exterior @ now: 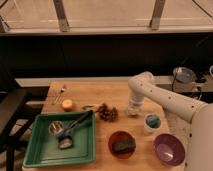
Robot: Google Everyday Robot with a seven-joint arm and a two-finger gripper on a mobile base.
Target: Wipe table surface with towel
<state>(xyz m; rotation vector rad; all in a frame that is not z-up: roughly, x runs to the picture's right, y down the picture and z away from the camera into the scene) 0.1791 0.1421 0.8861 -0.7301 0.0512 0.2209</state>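
Gripper (134, 110) points straight down onto worktop (100, 92), beside bunch of grapes. Arm (165, 100) arches in from right. Towel's long axis and the gripper's opening cannot be told.

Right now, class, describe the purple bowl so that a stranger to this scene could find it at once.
Start at the wooden table and go to its near right corner, past the gripper low over the table behind the white cup. The purple bowl sits there. Its neighbour, the reddish-brown bowl, holds a dark lump.

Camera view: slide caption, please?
Gripper low over the wooden table beside the bunch of grapes; green tray, brown bowl, purple bowl in front.
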